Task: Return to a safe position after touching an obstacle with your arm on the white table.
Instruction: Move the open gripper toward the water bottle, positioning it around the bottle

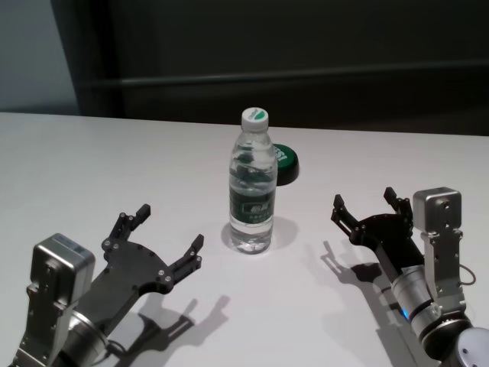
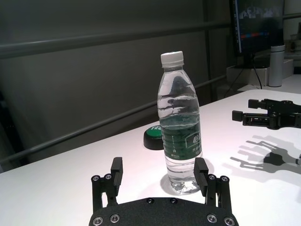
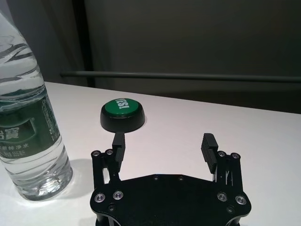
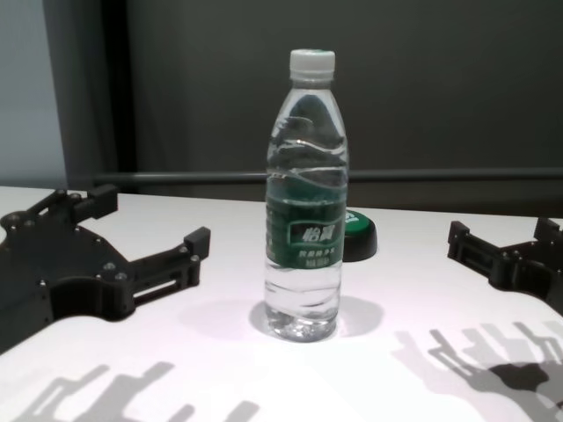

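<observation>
The clear water bottle [image 1: 251, 183] stands upright on the white table [image 1: 92, 168], between the two grippers and a little ahead of both, touching neither. The left gripper [image 1: 170, 232] hovers near the bottle with its fingers spread wide and nothing in them, and the right gripper [image 1: 365, 205] hangs on the other side, likewise spread and unladen. A low black disc with a green top [image 1: 286, 164] lies just beyond the bottle, ahead of the right gripper.

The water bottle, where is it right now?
The water bottle stands upright mid-table in the head view, between both open grippers, just before the black-and-green disc.
</observation>
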